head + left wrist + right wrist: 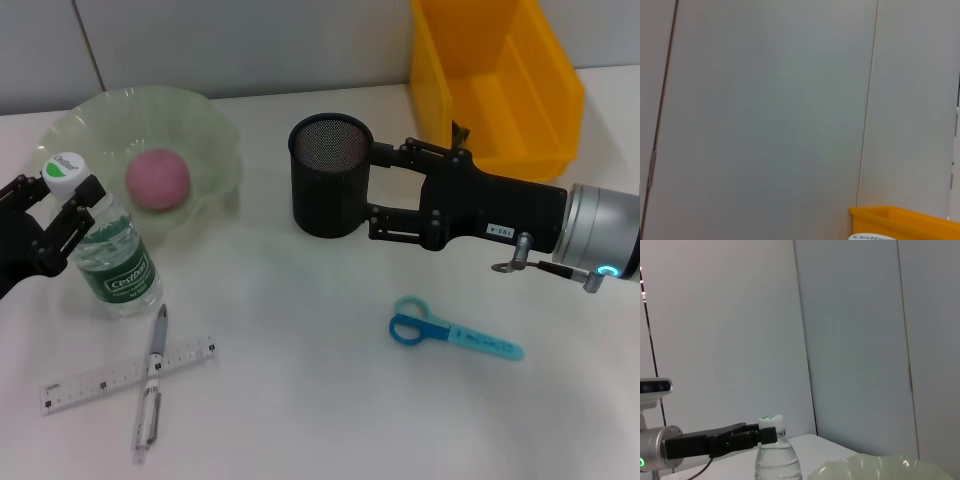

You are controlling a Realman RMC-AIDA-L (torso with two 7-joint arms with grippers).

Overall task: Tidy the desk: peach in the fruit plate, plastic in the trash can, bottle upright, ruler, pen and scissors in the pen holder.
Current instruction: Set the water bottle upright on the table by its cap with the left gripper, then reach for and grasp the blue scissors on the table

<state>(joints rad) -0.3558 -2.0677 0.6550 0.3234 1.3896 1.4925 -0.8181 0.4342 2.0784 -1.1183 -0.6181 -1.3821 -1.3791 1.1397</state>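
On desk, head view: left gripper (62, 215) clamps upright bottle (112, 255); right gripper (372, 190) grips pen holder (330, 188); peach (157, 180) in fruit plate (215, 135). Left wrist view: trash can (905, 222) and bottle cap, mostly wall. Right wrist view: same bottle hold. Risk: a jerky release could topple bottle.

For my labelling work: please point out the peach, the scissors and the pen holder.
peach (157, 180), head view, middle of the fruit.
scissors (455, 331), head view, where handles meet the sheath.
pen holder (325, 195), head view, mesh wall.
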